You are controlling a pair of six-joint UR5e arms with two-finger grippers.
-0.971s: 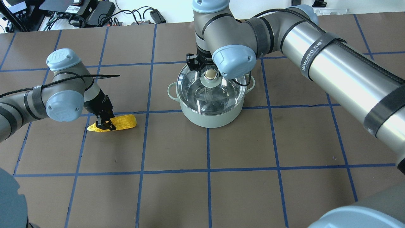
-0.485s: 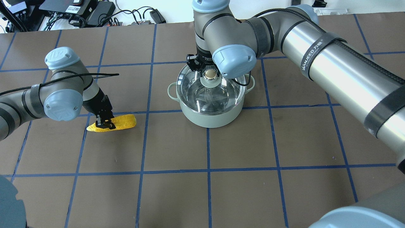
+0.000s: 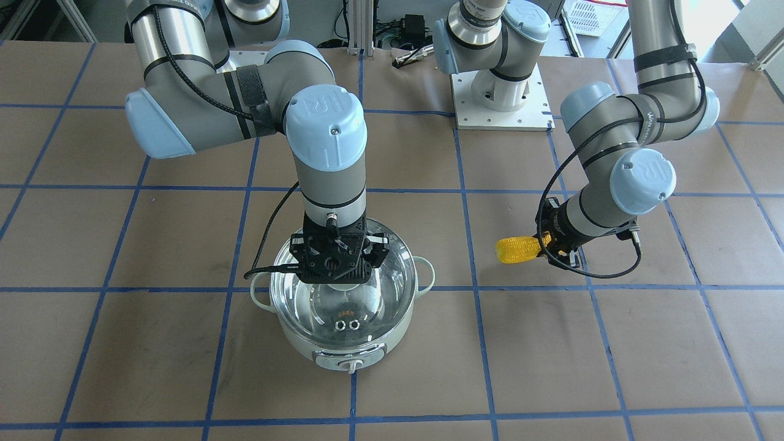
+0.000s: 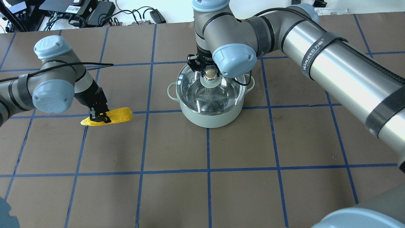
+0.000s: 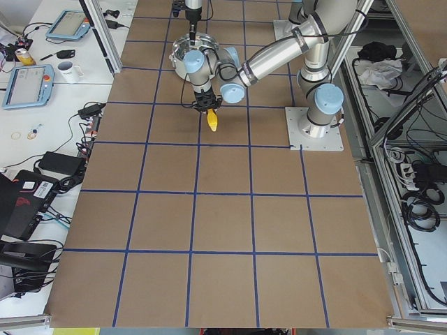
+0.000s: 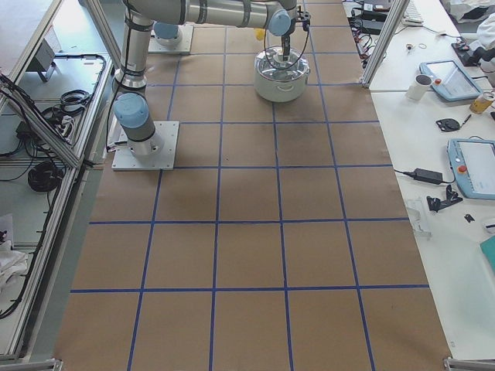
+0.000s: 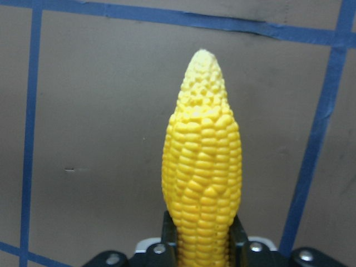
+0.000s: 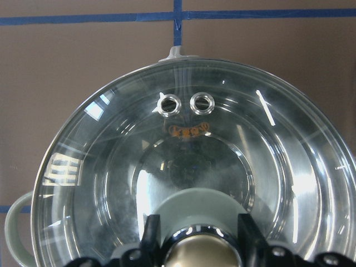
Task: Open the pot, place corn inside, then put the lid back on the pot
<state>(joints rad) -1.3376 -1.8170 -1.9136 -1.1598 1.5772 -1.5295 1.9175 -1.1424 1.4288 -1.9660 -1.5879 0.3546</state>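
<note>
Nearest me in the overhead: bare brown surface (image 4: 253,190), gridded with blue tape lines (image 4: 207,171). Next out, on my left, the left tool (image 4: 100,117) is clamped across the corn (image 4: 120,114), near its middle. The left wrist view shows both fingers (image 7: 168,231) tight on the kernels, pale tip pointing away. The ear is about level; it clears the surface. Well apart, further out at centre, the pot (image 4: 210,118) stands with the lid (image 4: 193,91) seated on it. The right tool (image 4: 206,70) points straight down, narrowed to the lid's knob (image 4: 211,74), a finger against each side. Beyond the far edge: black electronics (image 4: 72,8).
</note>
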